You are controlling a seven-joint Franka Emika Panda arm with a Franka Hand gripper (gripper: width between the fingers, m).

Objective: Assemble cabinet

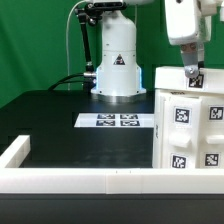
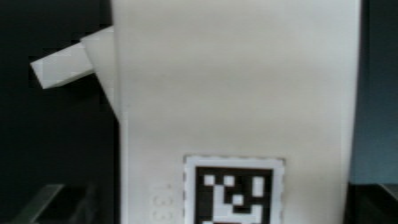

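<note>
- The claw (image 1: 192, 76) is at the top of the cabinet (image 1: 186, 120), on the exterior view's right; it is open and grips nothing.
- The marker board (image 1: 118, 121) lies beside the cabinet.

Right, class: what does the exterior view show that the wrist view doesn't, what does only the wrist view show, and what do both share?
Only the exterior view: the arm's white rounded base, the flat white marker board, the long low white rail and the green backdrop. Only the wrist view: a close look from above at the large white plastic cabinet. Both: that cabinet, carrying black-and-white square tags.
</note>
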